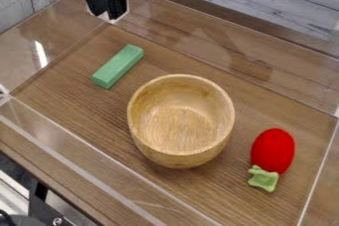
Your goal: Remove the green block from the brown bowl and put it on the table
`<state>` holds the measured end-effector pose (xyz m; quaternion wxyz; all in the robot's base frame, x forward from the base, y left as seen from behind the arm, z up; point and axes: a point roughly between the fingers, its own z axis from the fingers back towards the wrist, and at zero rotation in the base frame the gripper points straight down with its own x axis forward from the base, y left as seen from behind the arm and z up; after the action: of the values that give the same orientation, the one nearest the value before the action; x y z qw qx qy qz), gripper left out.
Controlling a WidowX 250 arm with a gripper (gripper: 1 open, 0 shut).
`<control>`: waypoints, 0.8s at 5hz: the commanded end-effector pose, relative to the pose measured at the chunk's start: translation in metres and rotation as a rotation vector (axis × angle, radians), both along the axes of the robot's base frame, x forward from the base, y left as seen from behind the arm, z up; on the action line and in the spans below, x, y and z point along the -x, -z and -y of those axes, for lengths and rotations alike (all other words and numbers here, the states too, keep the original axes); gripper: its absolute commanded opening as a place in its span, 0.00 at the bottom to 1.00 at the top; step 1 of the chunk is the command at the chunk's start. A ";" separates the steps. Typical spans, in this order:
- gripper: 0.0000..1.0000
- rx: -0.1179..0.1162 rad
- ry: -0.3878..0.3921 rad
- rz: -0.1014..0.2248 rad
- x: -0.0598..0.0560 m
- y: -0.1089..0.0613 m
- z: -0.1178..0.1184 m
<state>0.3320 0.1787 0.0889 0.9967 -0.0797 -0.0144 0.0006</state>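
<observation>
End effector (106, 10), empty, jaw state indiscernible, hangs at the far edge of the wooden desk (272, 91), well apart from the flat green rectangular block (118, 65) lying beside the empty round brown wooden bowl (181, 119); placement appears not yet begun.

You have a single view, set high at the near side, looking down and across the counter (79, 121) at moderate range, toward the far wall, end effector (105, 7) at far left.
</observation>
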 end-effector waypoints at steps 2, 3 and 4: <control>0.00 -0.052 0.016 0.061 -0.010 -0.023 -0.001; 1.00 -0.058 0.030 0.065 -0.012 -0.024 0.002; 1.00 -0.067 0.040 0.068 -0.014 -0.025 0.003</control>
<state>0.3368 0.1720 0.0884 0.9974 -0.0699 -0.0123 -0.0146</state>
